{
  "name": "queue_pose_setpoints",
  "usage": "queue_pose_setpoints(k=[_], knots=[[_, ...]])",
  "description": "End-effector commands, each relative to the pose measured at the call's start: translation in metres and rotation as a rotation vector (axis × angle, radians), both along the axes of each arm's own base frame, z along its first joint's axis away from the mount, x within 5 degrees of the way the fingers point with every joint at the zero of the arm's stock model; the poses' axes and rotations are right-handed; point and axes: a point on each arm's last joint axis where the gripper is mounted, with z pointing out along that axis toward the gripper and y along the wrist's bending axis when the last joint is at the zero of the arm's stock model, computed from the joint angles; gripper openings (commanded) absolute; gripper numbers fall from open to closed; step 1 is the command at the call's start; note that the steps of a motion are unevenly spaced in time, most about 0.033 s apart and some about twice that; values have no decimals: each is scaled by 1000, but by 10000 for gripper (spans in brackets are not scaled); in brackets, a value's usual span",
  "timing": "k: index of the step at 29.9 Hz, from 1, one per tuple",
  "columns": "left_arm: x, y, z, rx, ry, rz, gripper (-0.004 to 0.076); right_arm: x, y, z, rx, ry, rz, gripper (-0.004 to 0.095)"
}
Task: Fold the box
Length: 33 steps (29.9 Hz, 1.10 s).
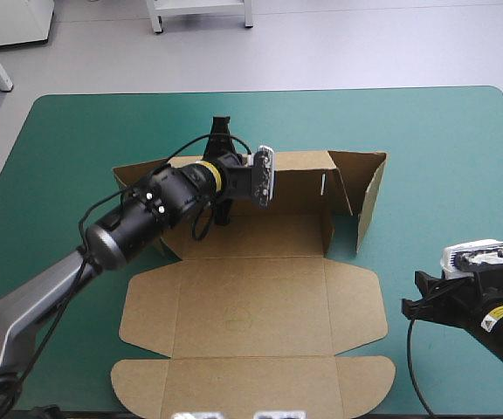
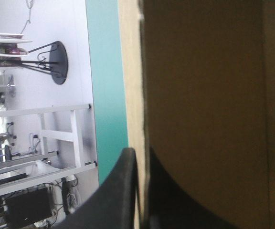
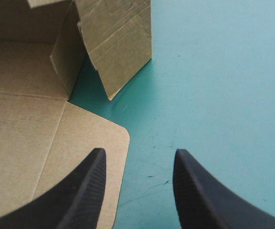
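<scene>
Our left gripper straddles the raised far wall of the brown box, one black finger on either side. Our right gripper hovers over the teal-green cover, just beside the box's right flap. The near panels lie flat.

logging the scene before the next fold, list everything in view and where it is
brown cut cardboard box: one, brown, mid-table, far wall and side flaps raised, near panels flat
teal-green table cover: one, teal-green, under the box
left hand: one, black fingers, shut on the box's far wall
right hand: one, black fingers, open, over bare cover beside the flat panel's right corner
</scene>
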Motion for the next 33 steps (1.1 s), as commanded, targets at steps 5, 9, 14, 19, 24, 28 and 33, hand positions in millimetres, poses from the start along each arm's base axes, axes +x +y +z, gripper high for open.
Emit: queue_pose_setpoints(k=[5, 9, 14, 19, 24, 28, 33], knots=[[-38, 3, -18, 24, -97, 67, -8, 0, -2, 42, 27, -108, -31, 418], [-36, 1, -31, -15, -22, 119, -8, 8, -6, 49, -23, -60, -65, 419], [-35, 1, -35, -52, 6, 164, -8, 33, -2, 51, -30, -4, -78, 418], [-29, 3, -33, -135, -90, 230, -8, 63, 2, 50, -26, 41, -95, 419], [-30, 10, -51, -84, -143, 239, -8, 88, 6, 61, -16, 32, -99, 418], [-31, 10, -54, -72, -148, 223, -8, 108, 6, 73, -19, 15, -113, 418], [-30, 10, -52, -69, -166, 218, -8, 148, -14, 97, 29, -36, -183, 418]])
